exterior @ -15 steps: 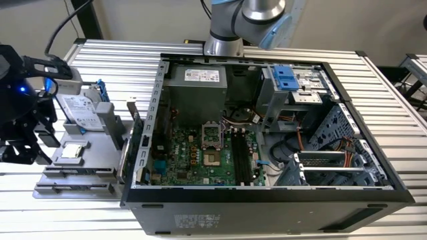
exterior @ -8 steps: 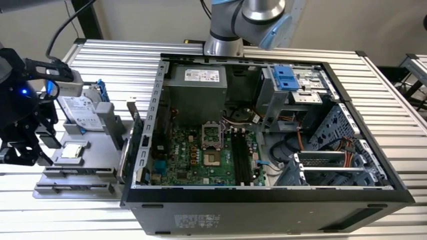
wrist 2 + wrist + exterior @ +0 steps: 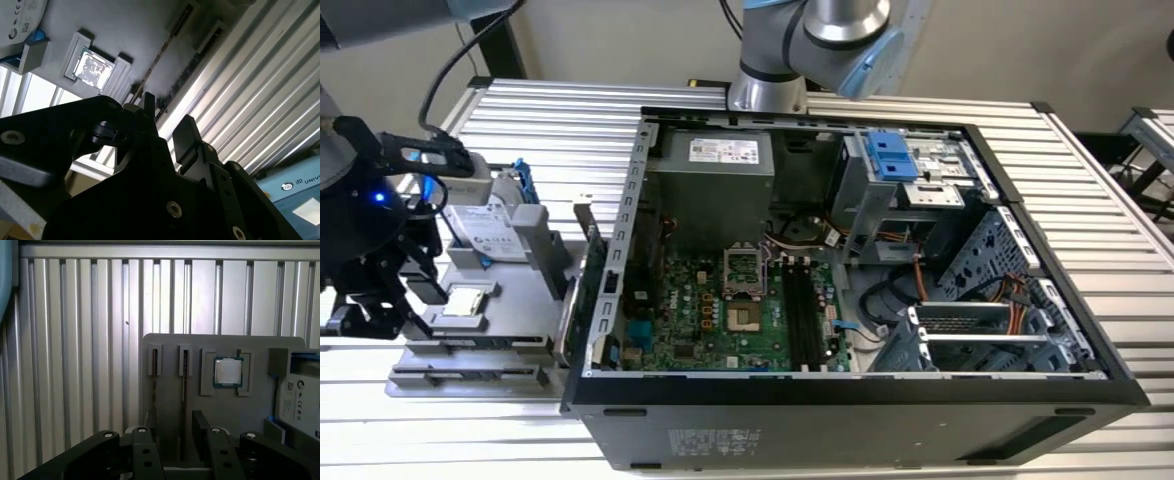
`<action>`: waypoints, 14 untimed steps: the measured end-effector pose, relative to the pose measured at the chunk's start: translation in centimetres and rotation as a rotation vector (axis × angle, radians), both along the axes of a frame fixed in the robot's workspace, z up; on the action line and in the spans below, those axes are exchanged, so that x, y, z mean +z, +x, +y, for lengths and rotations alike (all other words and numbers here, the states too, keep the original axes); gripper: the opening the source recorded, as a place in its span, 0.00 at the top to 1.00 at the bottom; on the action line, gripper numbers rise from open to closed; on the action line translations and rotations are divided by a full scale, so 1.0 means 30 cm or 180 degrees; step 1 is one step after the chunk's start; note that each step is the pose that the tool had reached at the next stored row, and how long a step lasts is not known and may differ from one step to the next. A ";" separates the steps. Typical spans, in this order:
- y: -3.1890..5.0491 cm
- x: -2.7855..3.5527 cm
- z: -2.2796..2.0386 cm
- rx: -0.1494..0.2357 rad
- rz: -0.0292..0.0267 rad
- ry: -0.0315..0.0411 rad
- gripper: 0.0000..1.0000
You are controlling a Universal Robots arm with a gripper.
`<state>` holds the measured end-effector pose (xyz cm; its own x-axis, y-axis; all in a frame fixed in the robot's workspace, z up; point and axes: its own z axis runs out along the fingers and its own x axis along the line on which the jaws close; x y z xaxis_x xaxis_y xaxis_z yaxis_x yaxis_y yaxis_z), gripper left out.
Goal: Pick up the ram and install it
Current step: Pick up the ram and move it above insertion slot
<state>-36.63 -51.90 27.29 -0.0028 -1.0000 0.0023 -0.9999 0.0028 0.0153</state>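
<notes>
- Ribbed metal table (image 3: 560, 110) carries an open computer case (image 3: 854, 420) in the middle of the exterior view, with a grey tray (image 3: 520, 295) of parts at the exterior view's left.
- At the far left edge of that view the black gripper (image 3: 374, 295) hangs over the tray, near the hard drive (image 3: 487, 225) and the square processor (image 3: 228, 372).
- Its fingers stand apart with a clear gap between them, and it has hold of nothing.
- The ram (image 3: 184, 385) stands on edge in a narrow slot of the tray, showing as a thin dark line in the first wrist view. A second slot like it lies just beside it, on the side away from the processor.
- That line runs into the gap between the fingers. They are not yet low enough to touch it.
- As I judge it, the step in hand is the pick-up: lined up, not yet gripped. The long black slots (image 3: 803, 310) on the motherboard look empty to me.
- To my eye, the grasp calls for the fingers to go down squarely on either side of the thin board. They should close on its flat faces without catching the slot walls, and the board should lift straight out.
</notes>
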 end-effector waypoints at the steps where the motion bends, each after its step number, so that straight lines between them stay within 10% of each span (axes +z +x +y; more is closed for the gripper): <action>1: 0.000 -0.006 0.000 0.0000 0.0000 0.0000 0.00; 14: 0.000 -0.085 -0.012 -0.0001 0.0000 0.0000 0.00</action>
